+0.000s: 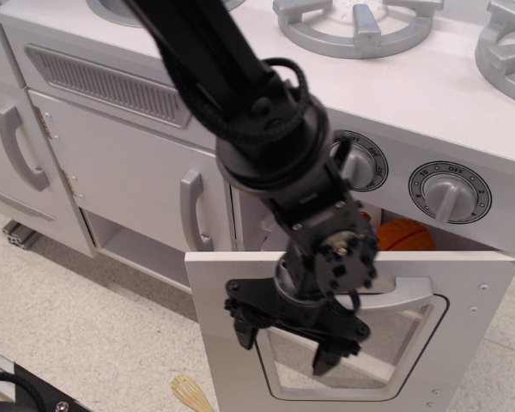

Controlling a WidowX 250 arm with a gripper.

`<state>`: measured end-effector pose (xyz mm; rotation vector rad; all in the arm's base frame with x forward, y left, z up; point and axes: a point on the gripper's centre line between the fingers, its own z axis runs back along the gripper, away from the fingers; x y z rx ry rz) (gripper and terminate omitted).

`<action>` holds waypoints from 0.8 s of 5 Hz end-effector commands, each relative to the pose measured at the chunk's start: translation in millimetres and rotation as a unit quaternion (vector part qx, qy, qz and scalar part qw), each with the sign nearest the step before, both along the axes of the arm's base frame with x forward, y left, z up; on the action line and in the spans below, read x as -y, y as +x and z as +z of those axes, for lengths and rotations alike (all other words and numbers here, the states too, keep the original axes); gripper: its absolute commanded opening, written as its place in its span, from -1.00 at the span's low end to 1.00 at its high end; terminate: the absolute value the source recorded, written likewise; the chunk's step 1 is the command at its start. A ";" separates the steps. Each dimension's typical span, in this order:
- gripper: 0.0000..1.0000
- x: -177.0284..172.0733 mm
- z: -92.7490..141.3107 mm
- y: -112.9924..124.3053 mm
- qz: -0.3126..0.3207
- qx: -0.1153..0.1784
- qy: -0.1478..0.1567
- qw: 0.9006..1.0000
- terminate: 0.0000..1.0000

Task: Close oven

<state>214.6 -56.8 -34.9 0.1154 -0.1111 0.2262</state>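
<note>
Oven door hangs open, orange ball visible inside. End effector sits spread wide, gripping nothing, over the window's left edge (below the bar handle).

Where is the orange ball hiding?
The orange ball sits inside the oven, seen through the gap above the open oven door, just under the two knobs and right of the gripper.
</note>
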 end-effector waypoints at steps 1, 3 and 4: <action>1.00 -13.7 8.5 27.7 0.051 0.024 -0.026 0.998 -1.00; 1.00 -26.5 12.9 53.2 0.073 0.042 -0.032 0.996 -1.00; 1.00 -29.5 14.0 60.0 0.078 0.051 -0.032 0.995 -1.00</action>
